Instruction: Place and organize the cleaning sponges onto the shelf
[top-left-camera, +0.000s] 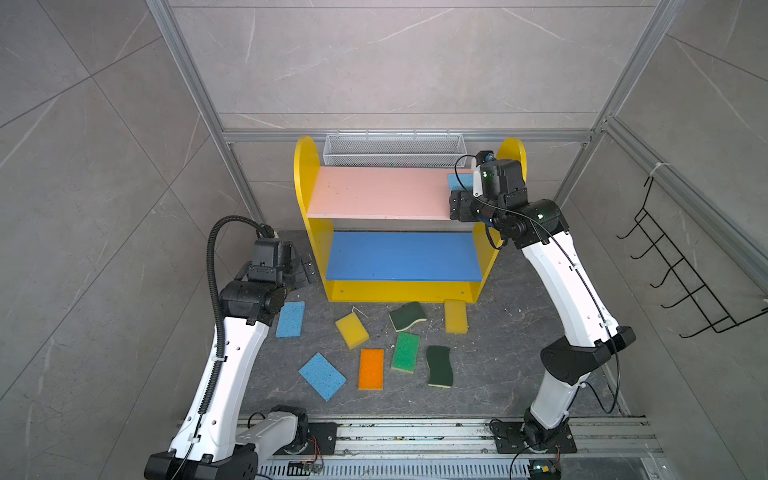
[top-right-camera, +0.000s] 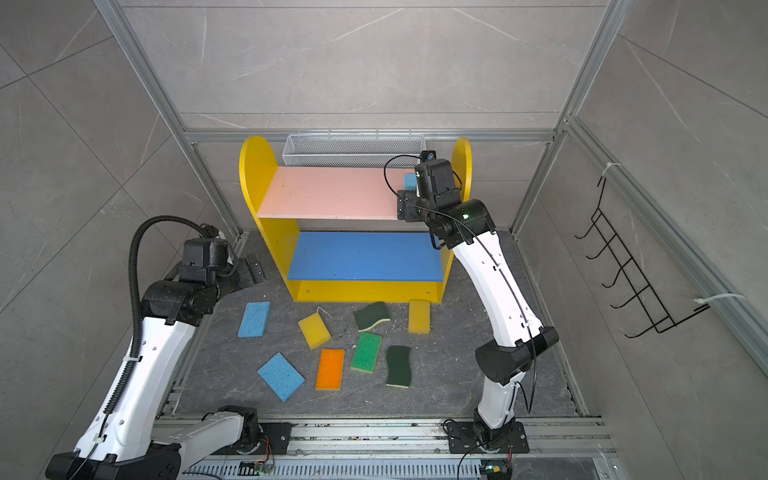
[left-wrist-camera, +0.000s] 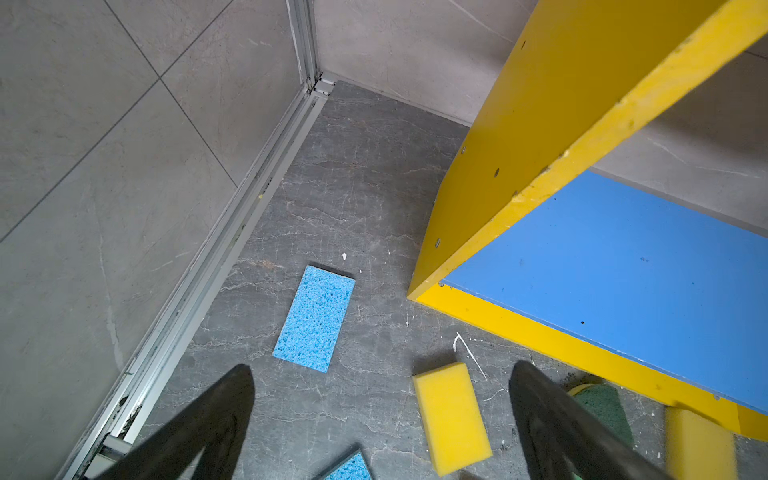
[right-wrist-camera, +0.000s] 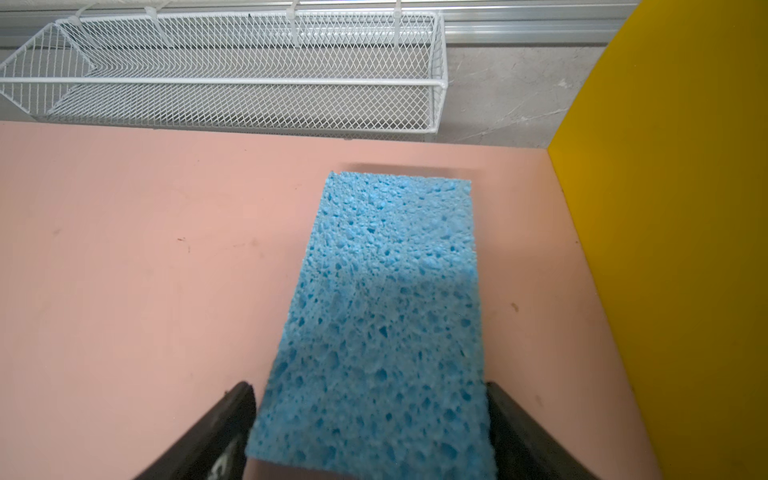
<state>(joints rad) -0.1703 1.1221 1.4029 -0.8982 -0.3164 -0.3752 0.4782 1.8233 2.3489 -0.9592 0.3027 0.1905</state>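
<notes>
The right gripper's (right-wrist-camera: 370, 384) jaws stood spread on either side of a light-blue sponge (right-wrist-camera: 390, 311), with a sliver of board showing beside one finger. The sponge lay flat at the right end of the pink upper board (right-wrist-camera: 145, 270) of the shelf (top-left-camera: 305, 174), just beside its yellow side panel (right-wrist-camera: 685, 208), with a white mesh basket (right-wrist-camera: 249, 83) behind. To the left, the left gripper (left-wrist-camera: 382, 368) hovered above the dark floor (top-left-camera: 498, 353) near the shelf's left foot, jaws wide apart and gripping nothing. Eight sponges lay scattered on the floor in front of the shelf: a second light-blue sponge (left-wrist-camera: 316, 318), a near light-blue sponge (top-left-camera: 322, 376), a tilted yellow sponge (left-wrist-camera: 451, 415), a right-hand yellow sponge (top-left-camera: 456, 316), an orange sponge (top-left-camera: 371, 369), a bright-green sponge (top-left-camera: 406, 352), a far wavy dark-green sponge (top-left-camera: 407, 316) and a near wavy dark-green sponge (top-left-camera: 439, 365).
</notes>
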